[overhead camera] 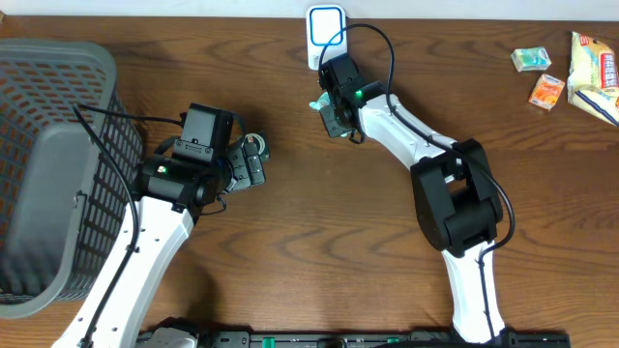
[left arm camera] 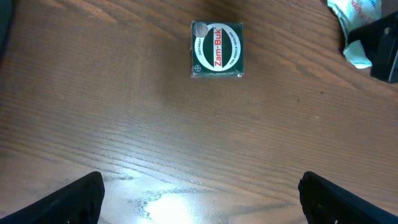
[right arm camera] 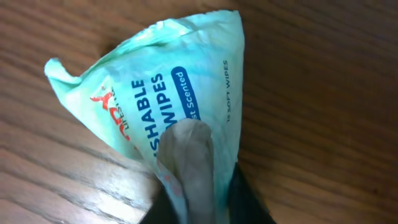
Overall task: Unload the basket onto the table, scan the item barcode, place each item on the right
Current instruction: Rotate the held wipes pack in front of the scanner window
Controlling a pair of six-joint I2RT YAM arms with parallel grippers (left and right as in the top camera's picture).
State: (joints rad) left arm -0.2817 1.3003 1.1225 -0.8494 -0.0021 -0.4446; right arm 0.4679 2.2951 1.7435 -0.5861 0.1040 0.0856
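My right gripper [right arm camera: 205,208] is shut on a pale green pack of flushable wipes [right arm camera: 161,87], which it pinches by one end so the pack is creased. In the overhead view this gripper [overhead camera: 334,111] holds the wipes pack [overhead camera: 318,104] just in front of a white, blue-rimmed scanner [overhead camera: 326,29] at the table's far edge. My left gripper [overhead camera: 253,164] hangs open over bare wood at centre left, its fingers [left arm camera: 74,199] wide apart with nothing between them. A small green Zam-Buk box [left arm camera: 216,50] lies on the table ahead of it.
A grey mesh basket [overhead camera: 58,87] fills the left side. At the far right lie a small green packet [overhead camera: 531,59], an orange packet [overhead camera: 546,92] and a yellow snack bag [overhead camera: 595,63]. A black cable loops from the right gripper back along the right arm.
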